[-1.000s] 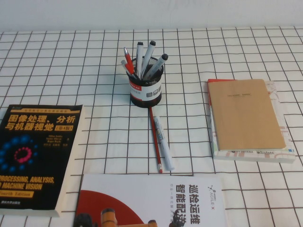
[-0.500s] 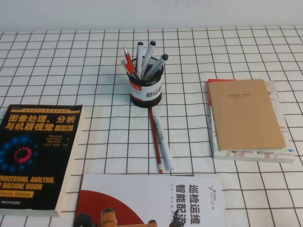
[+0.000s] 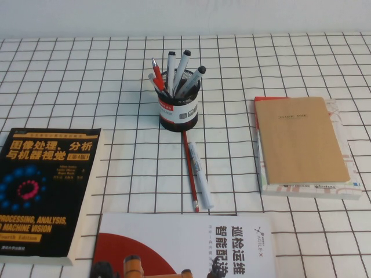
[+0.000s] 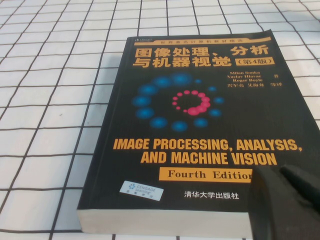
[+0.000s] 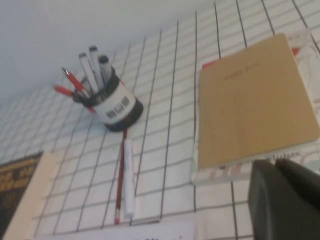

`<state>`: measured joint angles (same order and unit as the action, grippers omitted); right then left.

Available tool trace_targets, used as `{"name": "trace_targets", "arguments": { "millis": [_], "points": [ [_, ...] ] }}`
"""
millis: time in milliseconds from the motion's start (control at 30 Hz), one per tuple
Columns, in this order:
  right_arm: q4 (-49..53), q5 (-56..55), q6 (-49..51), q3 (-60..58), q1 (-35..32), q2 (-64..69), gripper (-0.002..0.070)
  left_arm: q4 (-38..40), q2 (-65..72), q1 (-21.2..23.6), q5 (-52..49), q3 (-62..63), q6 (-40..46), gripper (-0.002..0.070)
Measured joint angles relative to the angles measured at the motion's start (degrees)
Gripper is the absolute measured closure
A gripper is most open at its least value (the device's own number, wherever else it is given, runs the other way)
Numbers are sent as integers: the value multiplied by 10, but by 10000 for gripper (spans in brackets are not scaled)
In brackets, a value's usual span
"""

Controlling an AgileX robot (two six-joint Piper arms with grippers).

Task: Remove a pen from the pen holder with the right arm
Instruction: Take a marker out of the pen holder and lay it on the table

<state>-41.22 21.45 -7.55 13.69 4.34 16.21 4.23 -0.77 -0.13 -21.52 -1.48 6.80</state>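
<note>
The black mesh pen holder [image 3: 178,113] stands upright near the middle of the table, with several pens [image 3: 182,66], grey-capped and red, sticking out of it. The right wrist view shows it too, pen holder [image 5: 118,107] far off across the table. My right gripper [image 5: 274,162] is shut on nothing and hovers near the front edge of the tan book [image 5: 255,100], well away from the holder. My left gripper [image 4: 279,169] is shut and empty over the black textbook [image 4: 190,125]. Neither gripper shows in the high view.
A red pencil [image 3: 190,171] and a white pen [image 3: 199,179] lie side by side just in front of the holder. The black textbook [image 3: 40,191] lies front left, the tan book [image 3: 301,139] to the right, and a white and red booklet [image 3: 191,246] at the front edge.
</note>
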Motion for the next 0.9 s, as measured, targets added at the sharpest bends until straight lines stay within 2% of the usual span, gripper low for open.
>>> {"name": "trace_targets", "arguments": {
  "millis": [300,533,667,900],
  "points": [
    [55,108,-39,136,0,246,692,0,0,0,0,0,0,678],
    [39,97,-94,204,16,373,692,0,0,0,0,0,0,678],
    [35,43,-100,244,81,437,692,0,0,0,0,0,0,678],
    [26,-116,-103,331,245,579,690,0,0,0,0,0,0,678]
  ]
}}
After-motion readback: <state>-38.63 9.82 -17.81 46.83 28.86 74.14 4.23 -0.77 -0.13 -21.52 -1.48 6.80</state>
